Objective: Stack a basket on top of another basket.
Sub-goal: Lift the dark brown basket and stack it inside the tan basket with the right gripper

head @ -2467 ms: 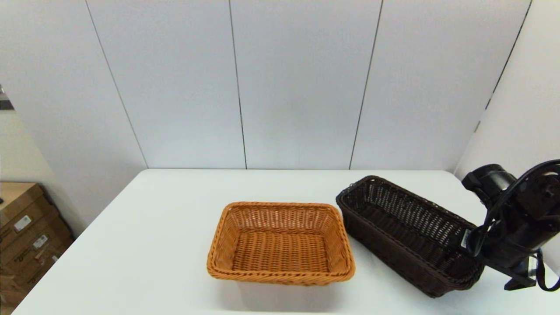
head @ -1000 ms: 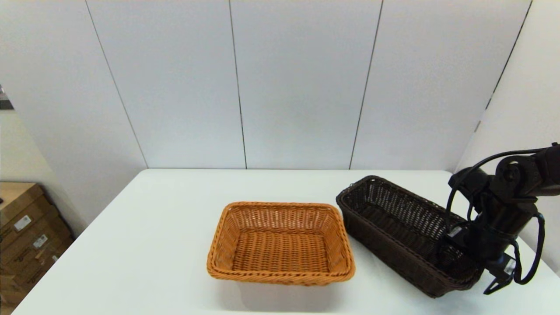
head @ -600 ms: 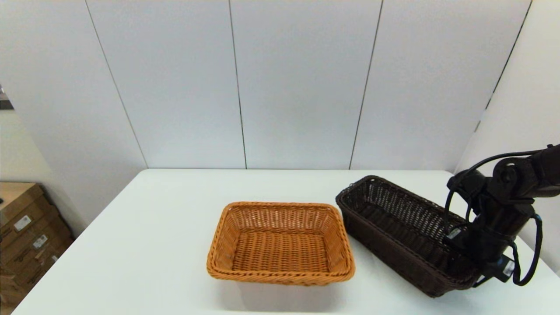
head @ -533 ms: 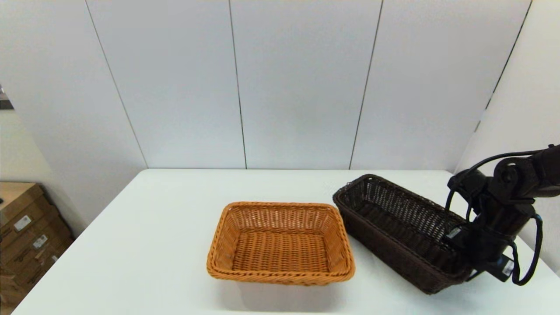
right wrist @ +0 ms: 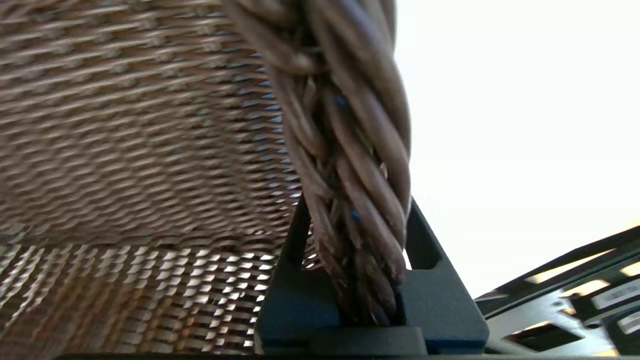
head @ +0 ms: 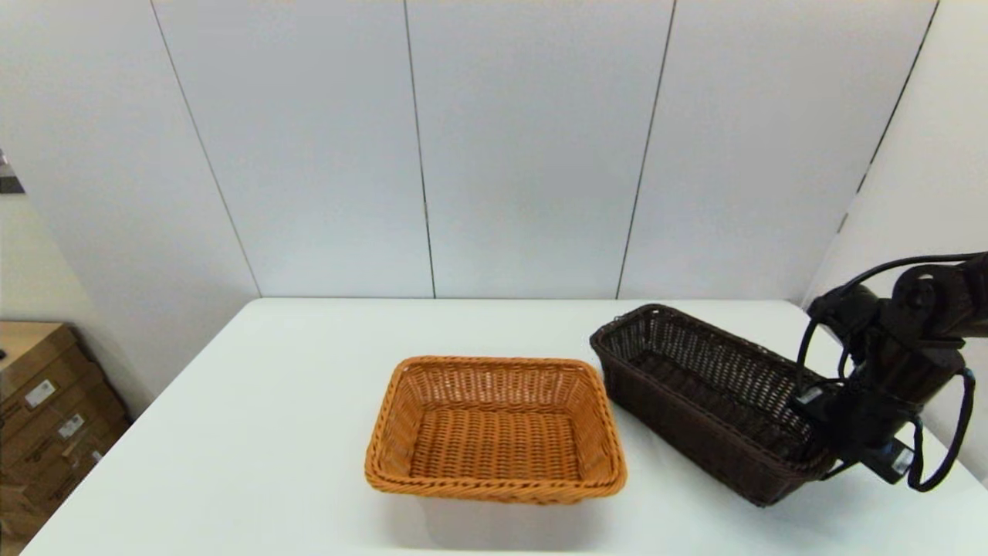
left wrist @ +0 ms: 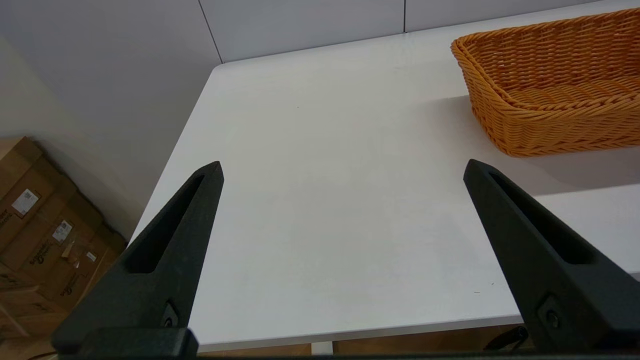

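Note:
The dark brown basket [head: 706, 394] rests on the right side of the table. My right gripper [head: 830, 444] is shut on the braided rim [right wrist: 350, 165] at its near right end, one finger inside the basket and one outside. The orange-tan basket [head: 494, 428] sits flat on the table's middle, just left of the dark one and apart from it; its corner [left wrist: 550, 95] shows in the left wrist view. My left gripper [left wrist: 340, 172] hovers open in front of the table's left part, holding nothing.
The white table [head: 270, 401] ends in a front edge close below the orange-tan basket. Wall panels [head: 525, 147] stand behind and to the right. Cardboard boxes [head: 46, 401] sit on the floor left of the table.
My right gripper came down onto the dark basket's near end and shut on its rim.

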Controlling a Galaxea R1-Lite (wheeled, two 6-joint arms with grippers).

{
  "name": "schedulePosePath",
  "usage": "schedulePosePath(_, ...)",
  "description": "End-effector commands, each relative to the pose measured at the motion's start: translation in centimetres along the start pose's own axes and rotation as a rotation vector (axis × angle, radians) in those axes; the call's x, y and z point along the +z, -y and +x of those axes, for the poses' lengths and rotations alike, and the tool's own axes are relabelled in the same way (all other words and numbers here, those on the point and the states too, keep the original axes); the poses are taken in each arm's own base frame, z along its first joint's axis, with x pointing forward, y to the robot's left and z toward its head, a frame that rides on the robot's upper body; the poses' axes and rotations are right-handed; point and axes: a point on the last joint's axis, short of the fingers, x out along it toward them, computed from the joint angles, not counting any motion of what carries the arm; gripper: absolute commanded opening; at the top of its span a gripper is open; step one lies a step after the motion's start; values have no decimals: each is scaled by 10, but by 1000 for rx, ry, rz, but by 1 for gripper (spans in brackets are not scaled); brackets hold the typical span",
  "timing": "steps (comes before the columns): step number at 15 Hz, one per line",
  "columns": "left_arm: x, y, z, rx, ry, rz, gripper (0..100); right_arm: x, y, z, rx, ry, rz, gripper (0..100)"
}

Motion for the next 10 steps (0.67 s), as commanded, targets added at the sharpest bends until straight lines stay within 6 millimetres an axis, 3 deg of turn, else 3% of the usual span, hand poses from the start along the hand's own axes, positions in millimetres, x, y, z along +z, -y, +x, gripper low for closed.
schedulePosePath(1,0,0,0,1,-1,0,100,8,11,-43,133,-35,18,0)
schedulePosePath(10,0,0,0,-1,-1,-1,100,-10,37,-129,377,10,-224,0)
